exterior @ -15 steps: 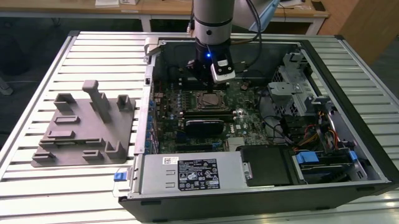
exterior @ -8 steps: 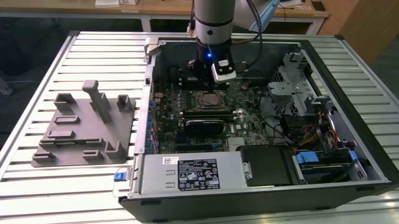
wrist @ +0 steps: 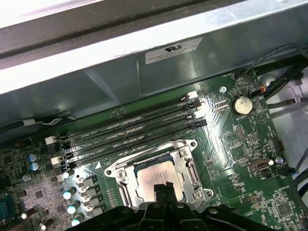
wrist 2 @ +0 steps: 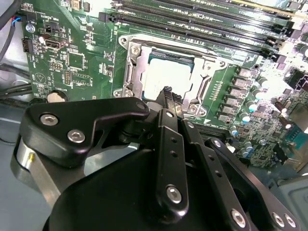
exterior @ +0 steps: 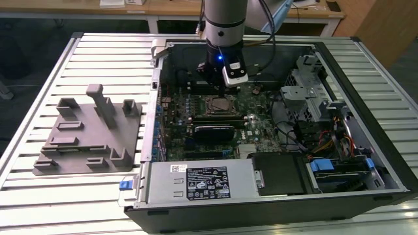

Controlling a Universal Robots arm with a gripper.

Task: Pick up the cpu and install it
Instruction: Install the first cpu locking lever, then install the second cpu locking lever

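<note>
The gripper's (wrist 2: 167, 91) pressed-together fingertips hide part of the cpu (wrist 2: 161, 77) seated in its socket (wrist: 159, 175), the arm (exterior: 224, 19) standing vertical above.

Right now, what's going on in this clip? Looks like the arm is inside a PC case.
A single robot arm reaches down into an open computer case on a slatted table. Its gripper sits just above the motherboard socket, where the cpu with its silvery top lies inside the metal frame. In both wrist views the fingertips close together over the chip. The grey holder block stands beside the case, at the exterior view's left.
</note>
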